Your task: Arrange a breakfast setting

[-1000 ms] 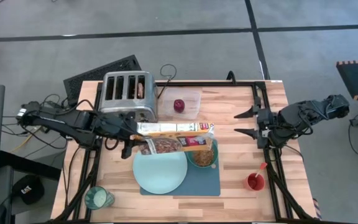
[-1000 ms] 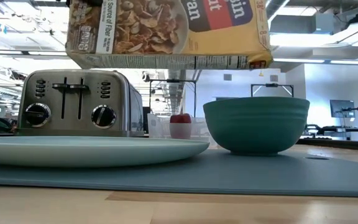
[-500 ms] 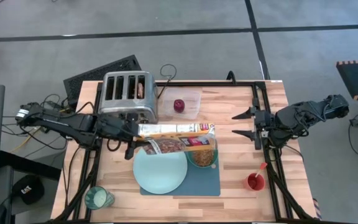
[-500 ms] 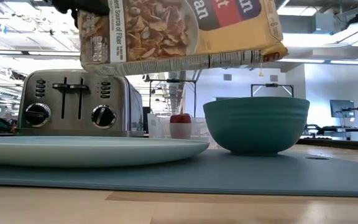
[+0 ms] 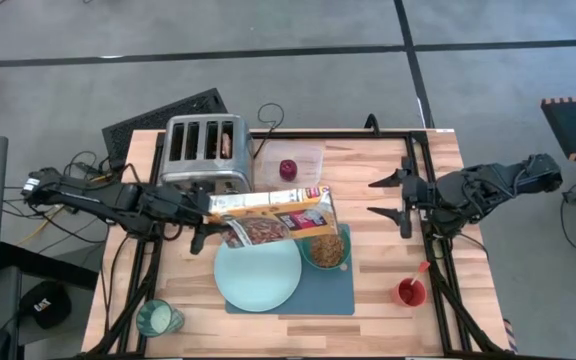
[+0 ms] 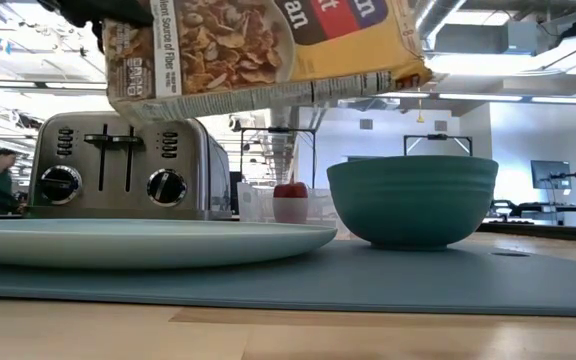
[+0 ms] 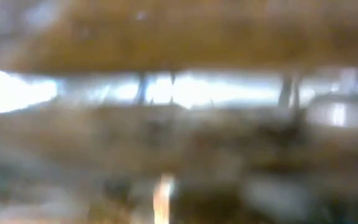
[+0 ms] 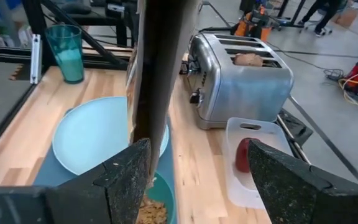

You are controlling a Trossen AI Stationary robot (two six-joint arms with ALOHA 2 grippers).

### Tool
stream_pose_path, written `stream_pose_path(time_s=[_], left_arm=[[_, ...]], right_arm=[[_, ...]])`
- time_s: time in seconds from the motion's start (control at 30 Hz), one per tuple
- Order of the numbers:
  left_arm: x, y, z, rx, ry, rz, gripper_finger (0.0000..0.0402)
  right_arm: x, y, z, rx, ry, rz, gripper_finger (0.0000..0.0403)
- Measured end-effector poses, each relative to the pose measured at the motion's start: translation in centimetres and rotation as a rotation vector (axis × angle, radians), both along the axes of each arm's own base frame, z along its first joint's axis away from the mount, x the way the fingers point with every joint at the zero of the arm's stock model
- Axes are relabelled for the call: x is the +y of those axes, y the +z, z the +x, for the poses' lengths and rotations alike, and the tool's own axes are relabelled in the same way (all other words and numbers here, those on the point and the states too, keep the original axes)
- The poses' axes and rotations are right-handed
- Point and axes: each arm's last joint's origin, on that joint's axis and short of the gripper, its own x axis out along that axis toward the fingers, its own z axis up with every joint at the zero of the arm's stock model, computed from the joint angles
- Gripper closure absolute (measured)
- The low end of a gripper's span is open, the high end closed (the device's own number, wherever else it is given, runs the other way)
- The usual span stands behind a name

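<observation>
The wooden surface [image 5: 368,190] carries a slate-blue mat [image 5: 328,295], toaster [image 5: 205,152], clear tray [image 5: 303,165], red cup [image 5: 410,293] and teal glass [image 5: 156,320].

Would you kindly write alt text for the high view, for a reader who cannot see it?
From above, the left gripper holds a cereal box tilted over a green bowl with cereal in it, beside a pale plate on a blue mat. The right gripper hangs open, empty, toward the table's right edge.

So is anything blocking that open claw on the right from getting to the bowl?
Yes. The cereal box, held by the left gripper, hangs over the green bowl, directly before the right gripper with its open jaws.
</observation>
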Motion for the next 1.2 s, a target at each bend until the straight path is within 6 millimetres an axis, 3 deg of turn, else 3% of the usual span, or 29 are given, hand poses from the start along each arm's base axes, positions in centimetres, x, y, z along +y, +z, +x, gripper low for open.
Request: stream_pose_path(time_s=[0.63, 0.97, 1.2], left_arm=[[0.1, 1.7, -0.5, -0.159, -0.007, 0.016, 0.0257], [0.1, 3.0, -0.4, -0.293, -0.017, 0.04, 0.0257], [0.1, 4.5, -0.3, -0.445, -0.023, 0.08, 0.0257]], right_arm=[[0.1, 0.9, 0.9, -0.092, 0.018, -0.062, 0.0107], [-0.4, 3.8, -0.7, -0.309, 0.017, -0.063, 0.0107], [-0.5, 3.4, -1.0, -0.274, 0.021, -0.07, 0.0107]])
